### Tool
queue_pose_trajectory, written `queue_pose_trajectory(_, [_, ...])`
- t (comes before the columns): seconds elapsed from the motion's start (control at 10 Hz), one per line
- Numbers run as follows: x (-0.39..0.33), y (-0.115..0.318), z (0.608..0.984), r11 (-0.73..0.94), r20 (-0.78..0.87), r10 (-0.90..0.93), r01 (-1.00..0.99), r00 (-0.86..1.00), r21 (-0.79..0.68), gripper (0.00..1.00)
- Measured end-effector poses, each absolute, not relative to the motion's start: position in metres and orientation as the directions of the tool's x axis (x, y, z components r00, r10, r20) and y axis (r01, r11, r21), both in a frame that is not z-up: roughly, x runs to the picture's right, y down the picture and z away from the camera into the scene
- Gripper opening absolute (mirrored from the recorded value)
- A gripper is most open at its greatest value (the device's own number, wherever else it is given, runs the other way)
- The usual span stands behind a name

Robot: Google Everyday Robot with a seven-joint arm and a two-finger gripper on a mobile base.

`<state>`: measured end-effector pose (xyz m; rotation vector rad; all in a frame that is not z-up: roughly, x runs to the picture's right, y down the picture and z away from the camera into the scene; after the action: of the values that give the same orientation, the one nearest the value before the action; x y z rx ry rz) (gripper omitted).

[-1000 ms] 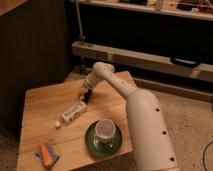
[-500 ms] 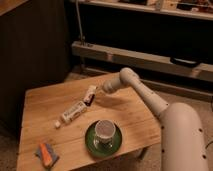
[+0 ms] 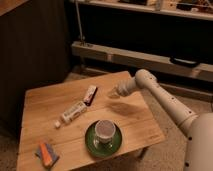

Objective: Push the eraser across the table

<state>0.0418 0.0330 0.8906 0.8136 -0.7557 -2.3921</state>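
The eraser (image 3: 90,94) is a small flat block, white with a dark band and a reddish end. It lies on the light wooden table (image 3: 45,107), just past the far end of the longer white tube (image 3: 73,112). My gripper (image 3: 114,92) hangs above the table's far right part, to the right of the eraser and apart from it.
A white cup stands on a green saucer (image 3: 103,138) near the table's front edge. An orange-and-grey-blue flat item (image 3: 46,154) lies at the front left corner. Dark shelving (image 3: 150,40) runs behind the table. The floor (image 3: 172,147) lies to the right.
My arm has swung right, from over the eraser to the table's far right part. The eraser still lies just past the tube's far end.
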Motion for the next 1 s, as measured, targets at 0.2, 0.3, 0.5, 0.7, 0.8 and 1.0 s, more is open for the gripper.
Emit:
queue_pose_trajectory(0.2, [0.028,0.024,0.891,-0.745,-0.371,-0.565,0.262,-0.737,0.614,0.00])
queue_pose_trajectory(0.3, [0.010,0.015,0.894,-0.759,-0.365,-0.537,0.247,-0.761,0.602,0.00])
queue_pose_trajectory(0.5, [-0.032,-0.001,0.901,-0.776,-0.367,-0.495,0.211,-0.788,0.595,0.00])
queue_pose_trajectory(0.7, [-0.082,-0.016,0.913,-0.780,-0.377,-0.459,0.160,-0.805,0.605,0.00])
queue_pose_trajectory(0.8, [-0.100,-0.021,0.919,-0.775,-0.387,-0.447,0.133,-0.807,0.618,0.00])
queue_pose_trajectory(1.0, [-0.126,-0.021,0.931,-0.761,-0.400,-0.429,0.085,-0.810,0.643,0.00])
